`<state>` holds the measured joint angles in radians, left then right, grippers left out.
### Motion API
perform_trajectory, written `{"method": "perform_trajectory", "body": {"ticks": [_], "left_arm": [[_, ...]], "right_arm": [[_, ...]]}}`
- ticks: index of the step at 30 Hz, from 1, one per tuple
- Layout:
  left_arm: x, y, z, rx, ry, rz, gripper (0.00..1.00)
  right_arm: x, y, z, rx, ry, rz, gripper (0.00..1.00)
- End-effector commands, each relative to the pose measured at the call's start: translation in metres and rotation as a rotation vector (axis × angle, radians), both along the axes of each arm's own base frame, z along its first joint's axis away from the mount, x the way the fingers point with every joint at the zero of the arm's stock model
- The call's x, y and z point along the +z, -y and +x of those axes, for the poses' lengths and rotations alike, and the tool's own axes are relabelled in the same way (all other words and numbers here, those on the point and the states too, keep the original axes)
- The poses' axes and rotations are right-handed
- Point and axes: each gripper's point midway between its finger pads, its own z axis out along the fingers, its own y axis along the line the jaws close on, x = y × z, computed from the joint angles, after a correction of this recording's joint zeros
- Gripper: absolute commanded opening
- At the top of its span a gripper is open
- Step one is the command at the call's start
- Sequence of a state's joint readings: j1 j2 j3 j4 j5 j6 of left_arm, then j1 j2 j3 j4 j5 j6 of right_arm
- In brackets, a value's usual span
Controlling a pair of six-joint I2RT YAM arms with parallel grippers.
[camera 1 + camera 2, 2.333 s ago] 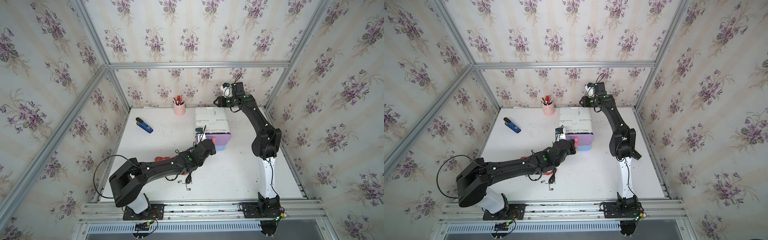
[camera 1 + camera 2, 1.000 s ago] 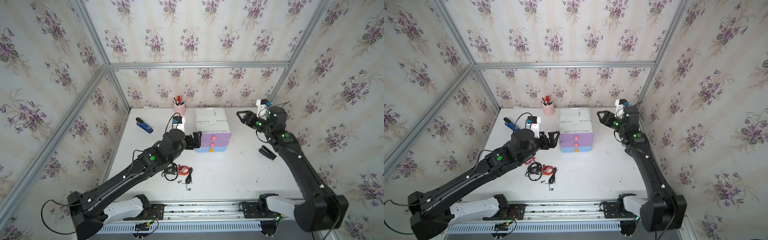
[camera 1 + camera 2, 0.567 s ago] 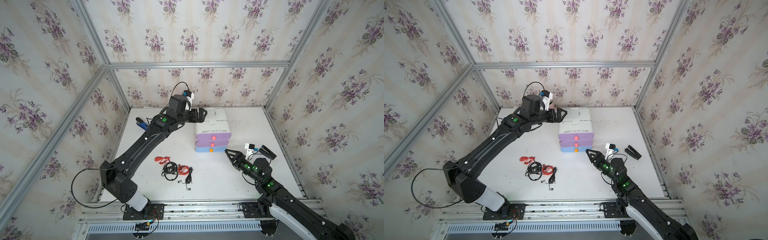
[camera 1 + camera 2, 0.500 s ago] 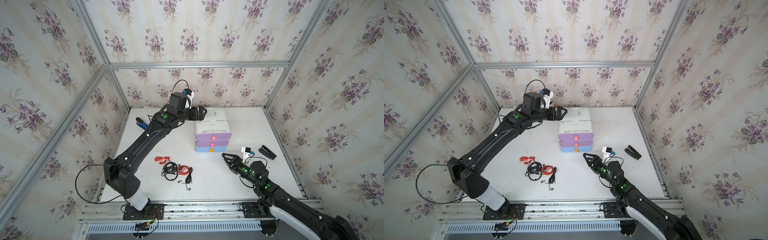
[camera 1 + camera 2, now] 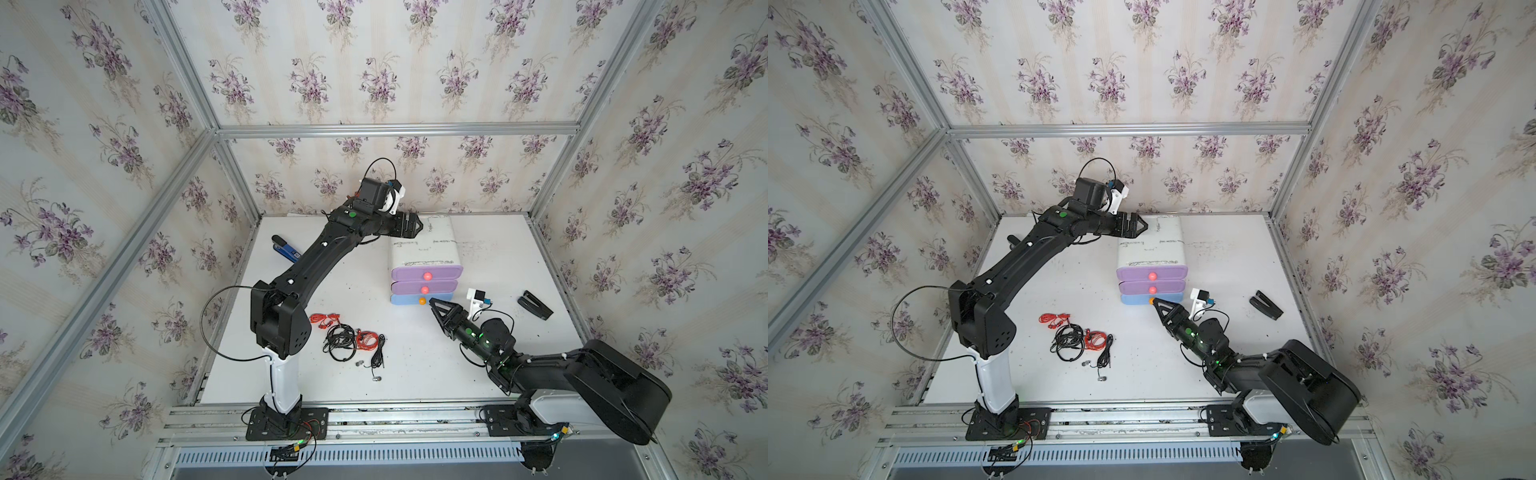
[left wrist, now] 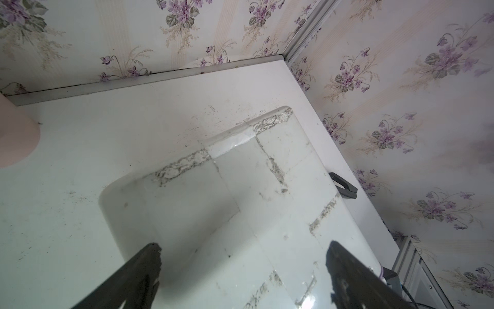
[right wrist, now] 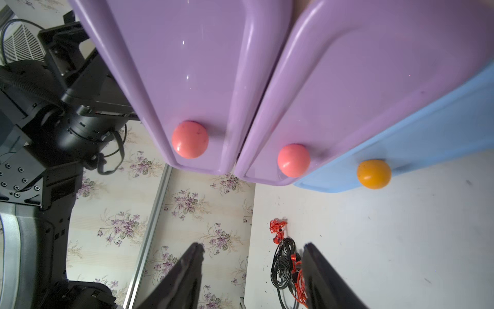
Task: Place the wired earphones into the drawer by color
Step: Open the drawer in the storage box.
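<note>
Right jaws: moved closer to orange knob, partly open, empty.
Left jaws: wide, above drawer unit, all shut.
Earphones: unsorted, at its 7 o'clock.

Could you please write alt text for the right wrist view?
The open right gripper faces a closed drawer unit, two purple fronts with pink knobs and a blue one with an orange knob. Red and black earphones lie tangled on the white table beyond.
</note>
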<state>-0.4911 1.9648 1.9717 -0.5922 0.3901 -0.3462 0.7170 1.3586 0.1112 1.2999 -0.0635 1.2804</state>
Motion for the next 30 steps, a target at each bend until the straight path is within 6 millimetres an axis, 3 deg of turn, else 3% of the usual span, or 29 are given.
{"method": "perform_trajectory", "body": {"ticks": [1, 5, 11, 30], "left_arm": [[-0.004, 0.001, 0.002, -0.031, 0.011, 0.030, 0.98], [-0.019, -0.004, 0.006, -0.021, -0.007, 0.068, 0.98], [-0.034, -0.012, 0.008, -0.011, -0.036, 0.081, 0.98], [-0.053, -0.016, 0.003, -0.022, -0.067, 0.112, 0.97]], "right_arm": [[0.024, -0.002, 0.008, -0.023, 0.089, 0.045, 0.61], [0.020, -0.015, 0.017, -0.005, 0.084, 0.022, 0.60], [0.002, -0.015, 0.020, -0.013, 0.037, 0.018, 0.58], [-0.012, -0.010, 0.043, -0.089, 0.024, -0.022, 0.57]]}}
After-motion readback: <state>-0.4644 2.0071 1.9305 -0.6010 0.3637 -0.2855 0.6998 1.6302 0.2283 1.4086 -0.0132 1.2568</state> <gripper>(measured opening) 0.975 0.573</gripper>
